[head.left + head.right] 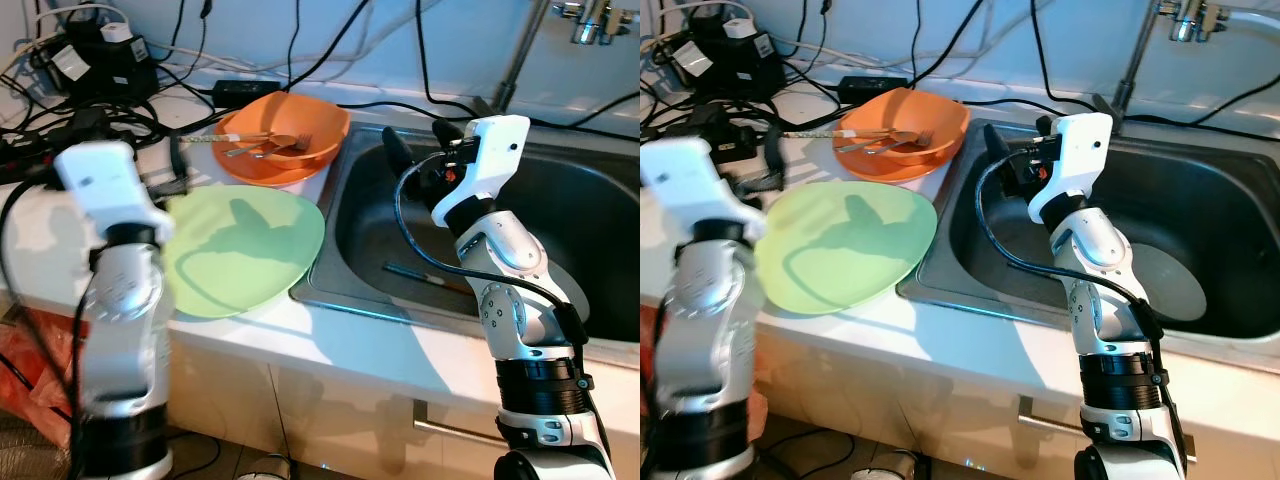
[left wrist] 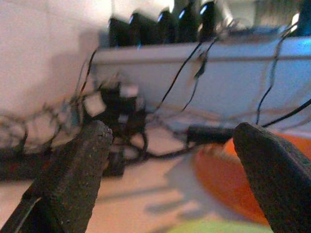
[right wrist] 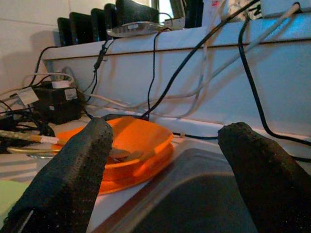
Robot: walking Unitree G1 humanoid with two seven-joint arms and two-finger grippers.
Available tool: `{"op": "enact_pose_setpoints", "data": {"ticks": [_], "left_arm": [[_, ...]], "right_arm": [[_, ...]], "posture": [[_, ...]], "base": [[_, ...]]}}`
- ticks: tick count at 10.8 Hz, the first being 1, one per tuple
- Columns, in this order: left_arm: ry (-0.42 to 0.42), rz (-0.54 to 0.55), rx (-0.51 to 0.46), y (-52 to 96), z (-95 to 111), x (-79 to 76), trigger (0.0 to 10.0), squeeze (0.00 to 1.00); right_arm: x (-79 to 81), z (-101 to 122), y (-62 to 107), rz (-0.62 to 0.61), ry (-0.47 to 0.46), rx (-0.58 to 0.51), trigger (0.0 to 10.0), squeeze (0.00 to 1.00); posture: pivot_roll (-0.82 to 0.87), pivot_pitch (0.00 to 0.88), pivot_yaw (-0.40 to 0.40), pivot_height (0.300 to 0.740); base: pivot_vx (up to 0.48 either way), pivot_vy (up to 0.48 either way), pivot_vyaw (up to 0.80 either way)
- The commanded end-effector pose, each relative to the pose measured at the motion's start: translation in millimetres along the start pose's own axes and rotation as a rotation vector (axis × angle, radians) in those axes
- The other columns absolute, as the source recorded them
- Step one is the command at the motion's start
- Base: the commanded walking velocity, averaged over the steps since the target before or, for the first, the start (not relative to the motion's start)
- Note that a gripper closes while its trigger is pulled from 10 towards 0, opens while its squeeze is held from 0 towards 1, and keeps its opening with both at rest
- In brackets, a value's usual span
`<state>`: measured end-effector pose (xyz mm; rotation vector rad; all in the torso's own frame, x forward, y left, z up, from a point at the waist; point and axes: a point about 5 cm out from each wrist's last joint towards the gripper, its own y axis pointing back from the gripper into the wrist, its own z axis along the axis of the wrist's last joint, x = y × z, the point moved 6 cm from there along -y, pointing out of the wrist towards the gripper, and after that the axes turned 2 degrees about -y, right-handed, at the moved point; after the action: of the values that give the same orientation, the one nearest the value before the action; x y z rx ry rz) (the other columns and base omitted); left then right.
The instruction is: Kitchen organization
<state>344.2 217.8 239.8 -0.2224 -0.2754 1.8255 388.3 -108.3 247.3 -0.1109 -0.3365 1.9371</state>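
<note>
Cutlery (image 1: 268, 146) lying loose in the orange bowl (image 1: 285, 135) could spill if the right gripper (image 1: 418, 148), wide open and empty above the sink (image 1: 600, 215), nudges the rim.

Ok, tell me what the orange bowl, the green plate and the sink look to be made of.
Orange bowl: likely plastic, with a smooth, evenly coloured, softly glossy surface.
Green plate: probably plastic or melamine, pale, with a dull sheen that takes soft shadows.
Sink: stainless steel by its look, grey with a brushed metallic shine along the rim.

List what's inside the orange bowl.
The orange bowl holds a fork, a spoon and chopsticks. Anything beneath them is hidden.
</note>
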Motion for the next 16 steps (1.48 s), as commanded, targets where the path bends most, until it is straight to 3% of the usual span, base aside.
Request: {"op": "enact_pose_setpoints", "data": {"ticks": [1,3,5,8,9,13,16], "left_arm": [[0.027,0.018,0.050,5.6,-7.5,6.4,10.0,0.00],[-0.002,0.013,0.128,22.2,-25.1,21.5,10.0,0.00],[0.056,0.116,0.237,27.8,-45.1,39.8,10.0,0.00],[0.188,0.125,0.403,35.3,-73.7,37.1,10.0,0.00],[0.263,0.090,0.457,37.0,-81.2,26.9,10.0,0.00],[0.518,-0.076,0.648,41.8,-100.5,-23.0,10.0,0.00],[0.505,-0.226,0.759,47.9,-109.2,-51.0,10.0,0.00]], "right_arm": [[-1.2,2.5,-2.1,0.010,0.000,0.004,10.0,0.00],[-3.3,2.2,-1.5,0.033,0.012,0.018,10.0,0.00],[2.7,1.7,0.5,0.096,0.013,0.038,10.0,0.00],[27.1,1.2,3.4,0.266,-0.031,0.078,10.0,0.00],[43.1,-1.8,11.6,0.382,-0.036,0.114,10.0,0.00],[60.6,-14.9,30.5,0.521,-0.035,0.200,10.0,0.00],[68.1,-20.6,41.3,0.600,-0.047,0.255,10.0,0.00]], "posture": [[0.15,0.059,0.017,0.740],[0.16,0.063,0.018,0.740],[0.16,0.059,0.013,0.740],[0.17,0.056,0.017,0.740],[0.17,0.055,0.020,0.740],[0.16,0.058,0.033,0.740],[0.16,0.063,0.046,0.740]], "base": [[0.000,0.000,0.00],[0.000,0.000,0.00],[0.000,0.000,0.00],[0.000,0.000,0.00],[0.000,0.000,0.00],[0.000,0.000,0.00],[0.000,0.000,0.00]]}}
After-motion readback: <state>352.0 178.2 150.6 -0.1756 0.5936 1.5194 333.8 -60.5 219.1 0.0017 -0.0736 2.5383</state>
